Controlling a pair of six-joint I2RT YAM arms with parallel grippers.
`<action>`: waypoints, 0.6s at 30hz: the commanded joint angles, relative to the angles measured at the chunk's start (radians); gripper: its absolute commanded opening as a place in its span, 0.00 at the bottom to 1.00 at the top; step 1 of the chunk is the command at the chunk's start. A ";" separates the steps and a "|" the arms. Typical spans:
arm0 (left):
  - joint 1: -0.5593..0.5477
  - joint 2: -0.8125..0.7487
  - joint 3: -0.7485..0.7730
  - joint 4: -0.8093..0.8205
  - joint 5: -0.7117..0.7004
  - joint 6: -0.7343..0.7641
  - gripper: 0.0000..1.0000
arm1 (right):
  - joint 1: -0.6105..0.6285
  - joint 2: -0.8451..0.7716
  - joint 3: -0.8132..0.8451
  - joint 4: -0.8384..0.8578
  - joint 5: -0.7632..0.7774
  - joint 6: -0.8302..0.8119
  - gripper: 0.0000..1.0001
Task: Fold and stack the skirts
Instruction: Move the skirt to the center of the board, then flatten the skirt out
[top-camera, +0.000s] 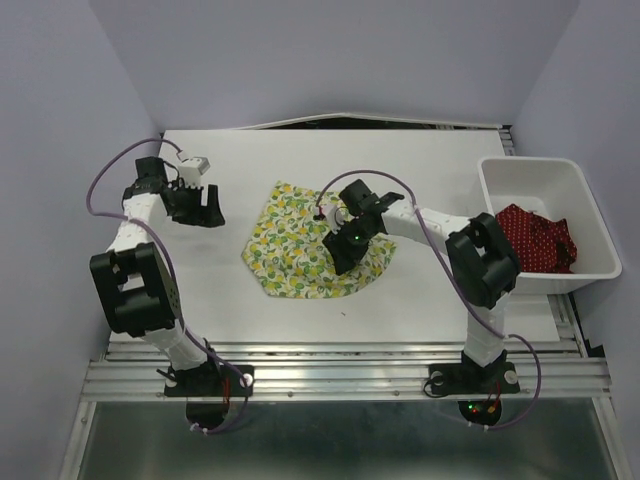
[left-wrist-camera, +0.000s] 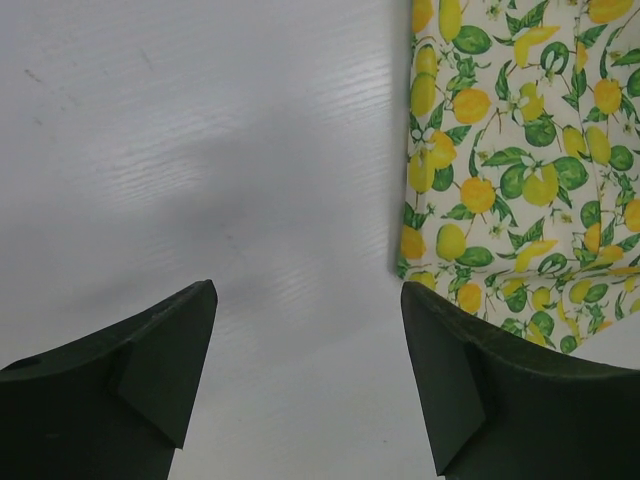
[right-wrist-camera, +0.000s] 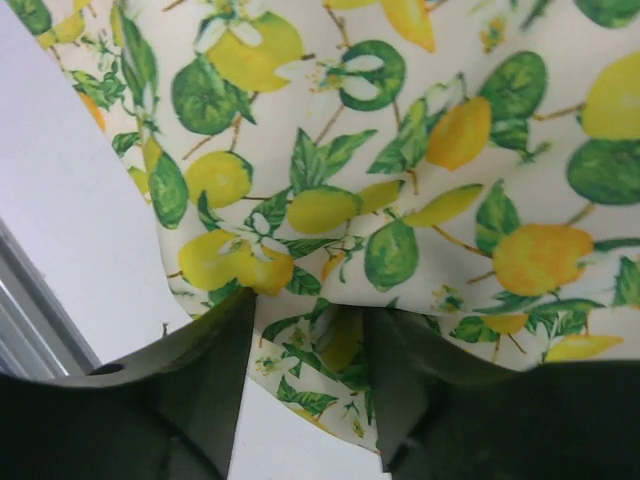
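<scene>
The lemon-print skirt lies folded into a rough fan shape in the middle of the table. My right gripper is down on its right part. In the right wrist view its jaws stand parted, with a loose edge fold of the skirt lying between the fingers. My left gripper hangs open over bare table to the left of the skirt. The left wrist view shows nothing between its fingers, and the skirt's edge is just beyond the right finger. The red dotted skirt sits bunched in the bin.
A white plastic bin stands at the table's right edge. The white table ends at a metal rail along the front. Grey walls close in the left, back and right sides.
</scene>
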 joint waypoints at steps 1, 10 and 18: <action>-0.086 0.074 0.097 0.056 0.006 -0.027 0.81 | -0.035 -0.060 0.060 -0.064 -0.069 0.013 0.62; -0.255 0.330 0.327 0.110 0.005 -0.140 0.68 | -0.224 0.112 0.477 -0.062 -0.046 0.100 0.66; -0.259 0.422 0.369 0.104 0.049 -0.165 0.54 | -0.233 0.339 0.888 -0.051 -0.011 0.028 0.76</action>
